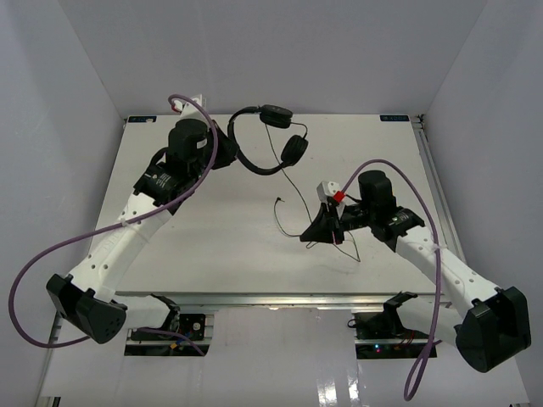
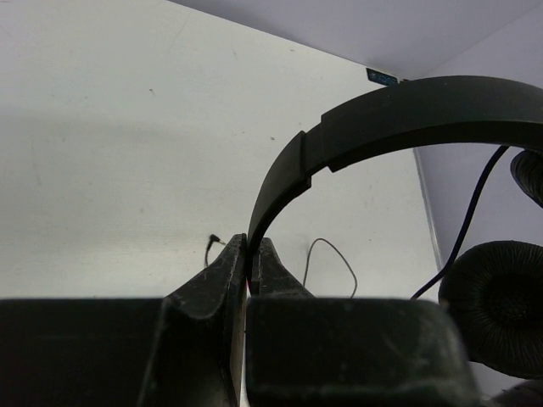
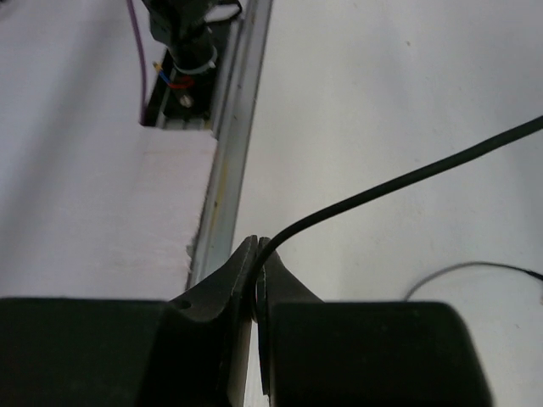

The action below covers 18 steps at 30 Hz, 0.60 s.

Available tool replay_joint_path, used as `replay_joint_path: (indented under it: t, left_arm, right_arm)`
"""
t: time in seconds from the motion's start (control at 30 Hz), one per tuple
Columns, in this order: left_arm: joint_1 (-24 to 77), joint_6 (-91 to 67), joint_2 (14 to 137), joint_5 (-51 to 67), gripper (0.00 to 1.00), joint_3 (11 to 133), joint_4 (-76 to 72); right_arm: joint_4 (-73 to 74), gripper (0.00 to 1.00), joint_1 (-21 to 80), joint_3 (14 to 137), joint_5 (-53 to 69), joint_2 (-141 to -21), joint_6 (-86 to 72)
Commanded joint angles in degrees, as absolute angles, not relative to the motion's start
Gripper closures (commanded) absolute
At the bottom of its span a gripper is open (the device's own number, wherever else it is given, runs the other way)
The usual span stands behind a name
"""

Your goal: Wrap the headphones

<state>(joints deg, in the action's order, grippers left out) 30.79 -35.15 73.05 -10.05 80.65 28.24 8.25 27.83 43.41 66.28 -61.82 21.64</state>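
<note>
Table (image 1: 212,254): white, below the raised headphones.
Headphones (image 1: 294,150): near the middle of the far edge.
Left gripper (image 2: 251,246): closed tight on the thin headband.
Right gripper (image 3: 257,246): pinched shut on the cord (image 3: 399,182), toward the near right.
Plug (image 1: 277,202): loose, mid-table.
Step in hand: likely leading the cord to the headband. Hold the band steady and the tension light.
Unclear: where the cord runs under the right arm.
</note>
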Motion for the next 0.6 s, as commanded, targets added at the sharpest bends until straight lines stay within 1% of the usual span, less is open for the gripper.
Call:
replay_joint_path:
  t: [0.0,0.07,0.27,0.37,0.57]
  left_arm:
    - [28.97,-34.17,71.70,-10.31,1.00,78.61,27.03]
    - [28.83,-33.65,72.91,-10.73,1.00,78.24,26.99]
    - [28.83,-31.94,76.85,-10.90,1.00,75.23,26.69]
    - [28.83,-30.39,79.23,-10.45,1.00,74.44,27.00]
    - [28.83,-28.21,83.06,-9.54,1.00,71.02,28.52]
  right_arm:
    - [26.15,0.92,30.85,51.74,52.87,-60.91,35.61]
    - [28.72,0.92,32.42,53.68,50.09,-61.00,37.58]
    - [35.43,0.92,40.26,60.47,28.02,-64.27,44.19]
    - [37.00,0.92,46.14,62.51,17.15,-66.46,46.86]
    - [35.42,0.92,47.20,66.58,2.37,-67.98,50.54]
